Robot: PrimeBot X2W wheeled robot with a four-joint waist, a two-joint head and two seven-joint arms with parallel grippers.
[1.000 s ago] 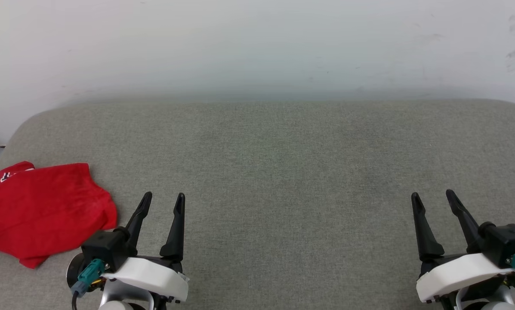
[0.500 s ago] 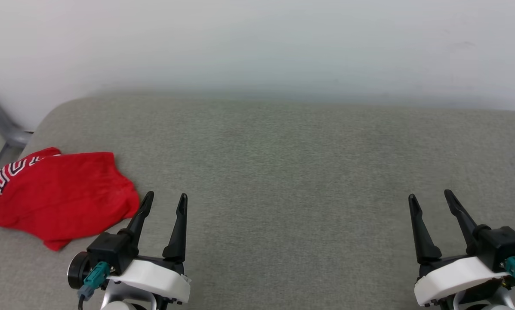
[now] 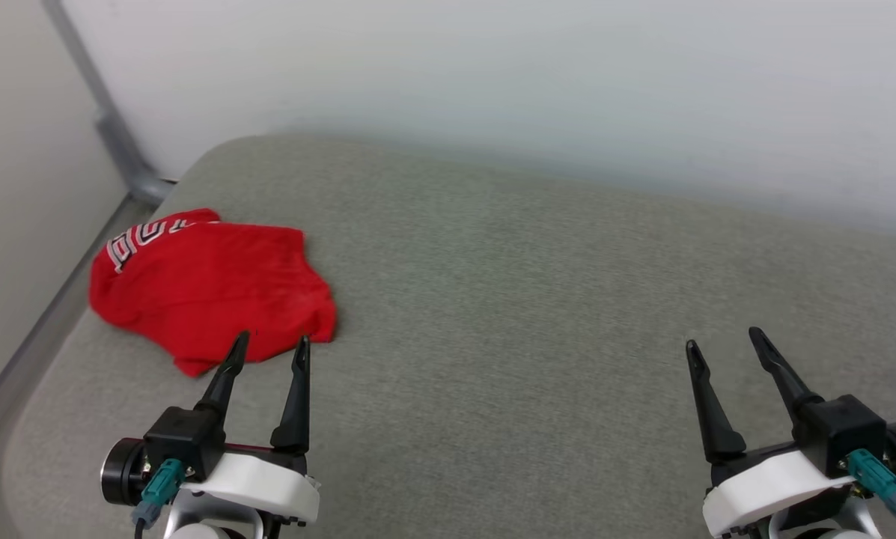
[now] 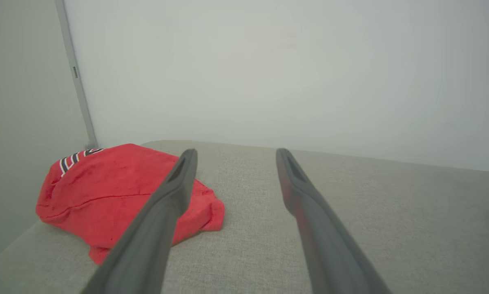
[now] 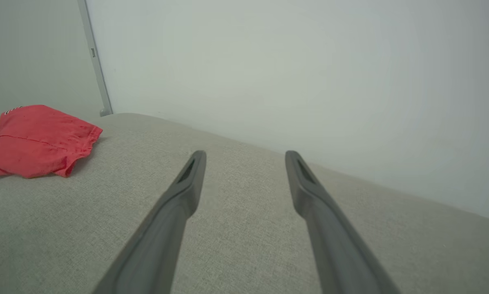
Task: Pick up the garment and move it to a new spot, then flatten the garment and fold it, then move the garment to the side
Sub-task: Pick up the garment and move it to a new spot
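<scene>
The garment (image 3: 208, 288), 1 red bundled shirt, lies near the far left corner of the surface (image 3: 530, 299). 2 sets of jaws stand released, empty: left jaws near it, right jaws well apart.

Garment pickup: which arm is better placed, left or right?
Left, likely. The left gripper, open, sits right by the garment's near edge; the right gripper, also open, is far across the cushion.

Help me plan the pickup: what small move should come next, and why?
Probably ease the left gripper forward and down onto the garment. Its jaws stand open and empty, right at the heap's near edge; the right gripper is far off.
</scene>
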